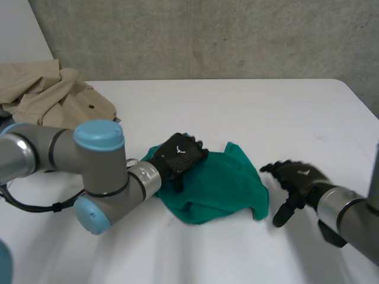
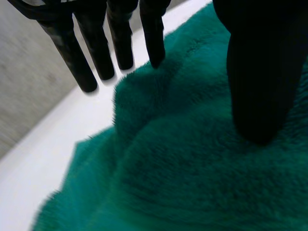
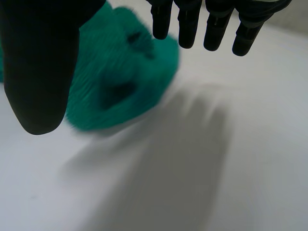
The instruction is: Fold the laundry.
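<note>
Green towel [image 1: 225, 183] under left hand [image 1: 179, 155], fingers [image 2: 120, 43] straight; right hand [image 1: 299, 177] splayed nearby.

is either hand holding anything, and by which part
Nothing is held: the left hand rests open on the green cloth; the right hand is open beside it.

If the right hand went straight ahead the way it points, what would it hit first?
Probably the green cloth: the open right hand points at its edge across bare table, though height is unclear.
</note>
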